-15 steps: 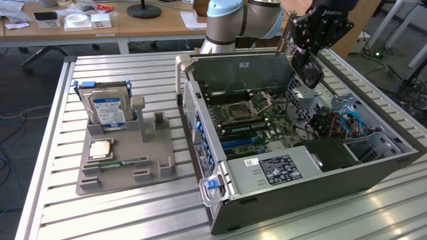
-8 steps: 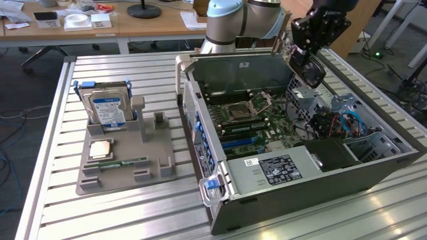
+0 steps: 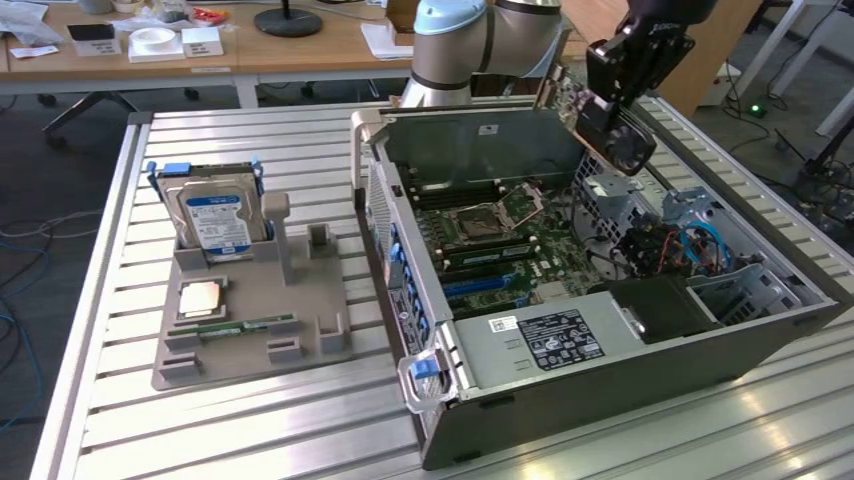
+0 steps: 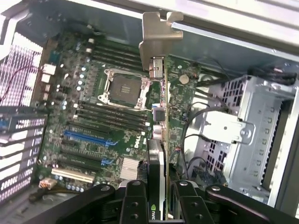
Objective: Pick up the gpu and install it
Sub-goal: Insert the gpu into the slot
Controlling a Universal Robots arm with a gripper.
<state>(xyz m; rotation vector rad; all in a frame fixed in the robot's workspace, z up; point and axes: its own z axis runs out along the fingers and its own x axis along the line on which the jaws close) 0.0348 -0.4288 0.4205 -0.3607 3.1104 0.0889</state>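
My gripper [image 3: 617, 85] is shut on the gpu [image 3: 617, 140], a flat dark card with a fan face. It hangs tilted above the far right corner of the open computer case [image 3: 601, 350]. In the wrist view the gpu [image 4: 159, 140] is seen edge-on between my black fingers [image 4: 135, 203], with its silver bracket [image 4: 159, 32] pointing away from me. Below it lies the green motherboard [image 4: 103, 116] with its CPU socket [image 4: 124, 88] and blue expansion slots [image 4: 86, 137]. The card is apart from the board.
At the exterior view's left, a grey fixture [image 3: 254, 320] holds a silver hard drive [image 3: 220, 215], a CPU chip [image 3: 200, 297] and a green memory stick [image 3: 247, 327]. The case's drive cage [image 4: 243, 130] and cables [image 3: 667, 245] are beside the board. The arm's base [image 3: 467, 50] stands behind the case.
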